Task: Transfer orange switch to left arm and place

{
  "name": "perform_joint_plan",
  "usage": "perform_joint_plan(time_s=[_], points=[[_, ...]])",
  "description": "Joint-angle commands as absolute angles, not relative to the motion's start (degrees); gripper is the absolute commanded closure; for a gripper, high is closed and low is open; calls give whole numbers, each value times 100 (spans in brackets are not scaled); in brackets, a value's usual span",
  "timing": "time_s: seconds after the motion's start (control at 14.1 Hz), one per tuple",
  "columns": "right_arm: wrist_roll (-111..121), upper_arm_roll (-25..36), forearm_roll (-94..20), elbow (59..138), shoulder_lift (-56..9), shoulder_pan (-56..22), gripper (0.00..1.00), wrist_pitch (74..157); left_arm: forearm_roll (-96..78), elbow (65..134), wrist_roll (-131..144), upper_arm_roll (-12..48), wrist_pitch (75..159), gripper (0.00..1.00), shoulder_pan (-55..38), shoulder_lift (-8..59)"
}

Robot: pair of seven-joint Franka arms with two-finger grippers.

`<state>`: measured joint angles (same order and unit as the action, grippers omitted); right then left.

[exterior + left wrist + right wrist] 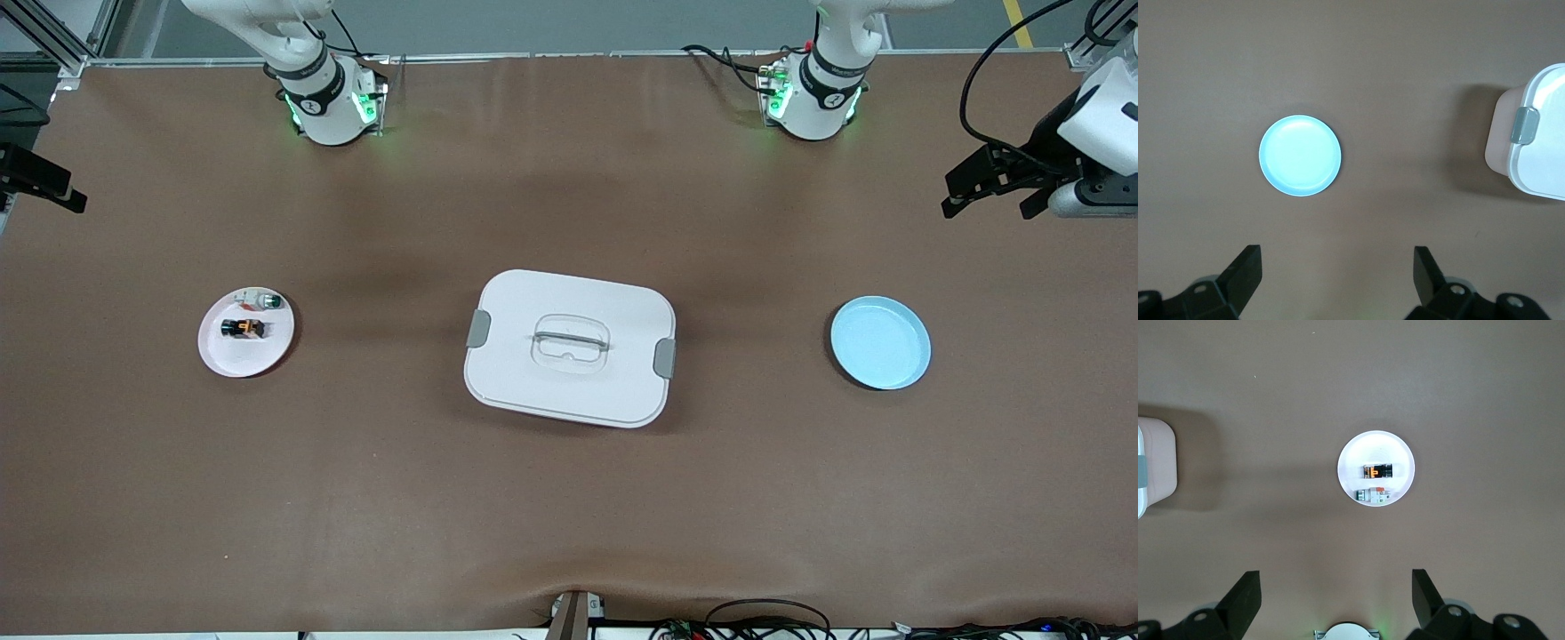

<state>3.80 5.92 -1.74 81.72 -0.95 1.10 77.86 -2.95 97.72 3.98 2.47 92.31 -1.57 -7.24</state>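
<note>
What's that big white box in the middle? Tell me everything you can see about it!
The box is a large white container with rounded corners that looks like plastic. Its lid is on, with a grey clip at one end and another at the other end. A clear handle sits in a dip in the lid's middle. It rests flat on the brown table, turned slightly askew, between the pink plate and the blue plate. Nothing else touches it.

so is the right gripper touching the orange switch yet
Apart. The right wrist view shows the right gripper open high above the table, with the orange switch lying far below on its plate.
</note>
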Motion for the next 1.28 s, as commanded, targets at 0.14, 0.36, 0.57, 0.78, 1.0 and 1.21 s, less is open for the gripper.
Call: perform_joint_plan(time_s=[0.14,0.36,0.57,0.78,1.0,1.21], points=[[272,571,-88,8297,53,105,0,7822,-141,9598,387,264,9097,0,-158,-650],[272,589,-97,8323,88,123,0,7831,-167,9571,387,264,9097,0,-158,-650],[272,580,-97,8314,88,106,0,7840,-167,9571,387,264,9097,0,-149,-650],[272,589,-97,8314,88,114,0,7831,-167,9571,413,272,9062,0,-202,-650],[272,580,-97,8314,88,114,0,7840,-167,9571,369,272,9062,0,-141,-633],[272,589,-97,8314,88,132,0,7840,-149,9563,360,255,9062,0,-149,-571]])
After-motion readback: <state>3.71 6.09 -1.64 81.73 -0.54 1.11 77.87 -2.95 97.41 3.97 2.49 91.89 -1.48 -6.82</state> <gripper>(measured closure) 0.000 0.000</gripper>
